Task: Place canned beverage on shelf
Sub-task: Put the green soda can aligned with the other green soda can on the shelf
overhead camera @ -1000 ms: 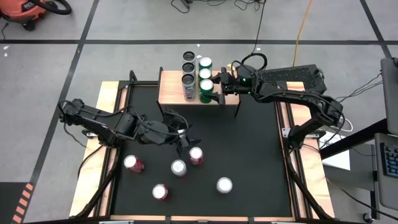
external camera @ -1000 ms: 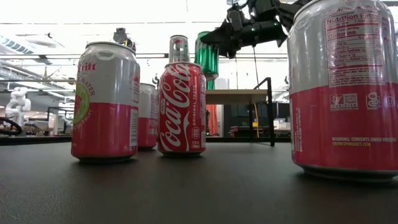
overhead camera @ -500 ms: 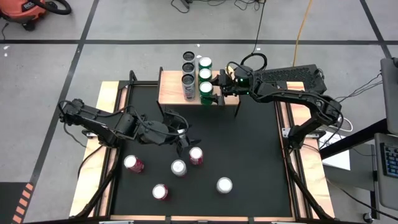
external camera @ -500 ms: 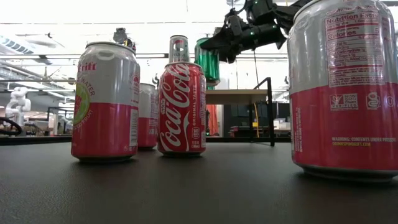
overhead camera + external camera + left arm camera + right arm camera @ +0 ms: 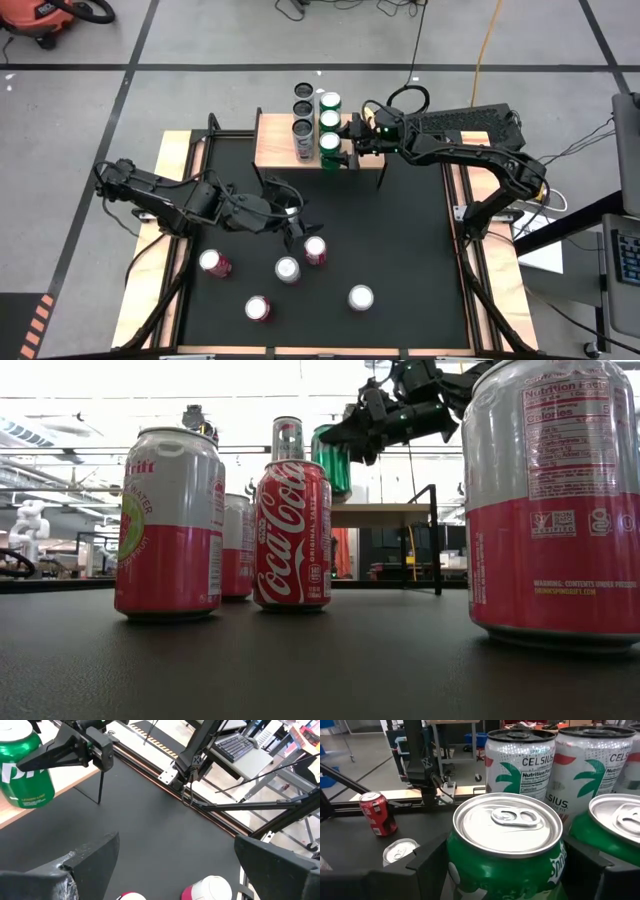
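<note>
The shelf (image 5: 278,148) stands at the table's far edge and carries three Celsius cans (image 5: 302,108) in one row, with two green cans (image 5: 330,108) beside them. My right gripper (image 5: 340,146) reaches in from the right, shut on a third green can (image 5: 330,142) at the near end of the green row. That can is upright with its base close to the board (image 5: 20,815); whether it touches I cannot tell. My left gripper (image 5: 296,228) hangs open over the black mat, just beyond a red can (image 5: 315,250). My right gripper pinches the green can's side wall (image 5: 456,870) between its two fingers (image 5: 427,862), one on each side, below the top rim. The fingers come in about level from the table's right side. The can stays upright over the middle of the shelf's near edge.
Several cans stand on the black mat (image 5: 400,230): pink-and-white ones (image 5: 215,263) (image 5: 258,308), silver-topped ones (image 5: 287,269) (image 5: 361,297). In the low view two pink cans (image 5: 168,520) (image 5: 555,500) and a Coca-Cola can (image 5: 292,535) stand close. Wooden strips (image 5: 170,180) edge the table.
My right gripper has sunk a little with the green can, bringing the can's base nearer the shelf's board and slightly toward the table's left. The can stays upright. My left arm has kept still.
</note>
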Controlling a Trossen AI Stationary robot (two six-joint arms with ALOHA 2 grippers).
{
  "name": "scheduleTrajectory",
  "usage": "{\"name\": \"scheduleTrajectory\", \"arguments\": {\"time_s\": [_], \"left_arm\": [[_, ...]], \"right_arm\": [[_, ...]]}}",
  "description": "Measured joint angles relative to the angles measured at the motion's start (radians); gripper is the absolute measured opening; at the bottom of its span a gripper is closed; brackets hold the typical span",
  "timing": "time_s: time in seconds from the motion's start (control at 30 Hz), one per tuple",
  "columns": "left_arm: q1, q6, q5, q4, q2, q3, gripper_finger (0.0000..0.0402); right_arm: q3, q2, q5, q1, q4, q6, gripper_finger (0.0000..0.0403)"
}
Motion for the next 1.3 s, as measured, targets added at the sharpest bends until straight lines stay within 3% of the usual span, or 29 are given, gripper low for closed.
{"name": "scheduleTrajectory", "arguments": {"time_s": [1.3], "left_arm": [[0.001,-0.001,0.004,0.000,0.000,0.000,0.0398]], "right_arm": [[0.000,0.000,0.029,0.000,-0.030,-0.041,0.0293]]}}
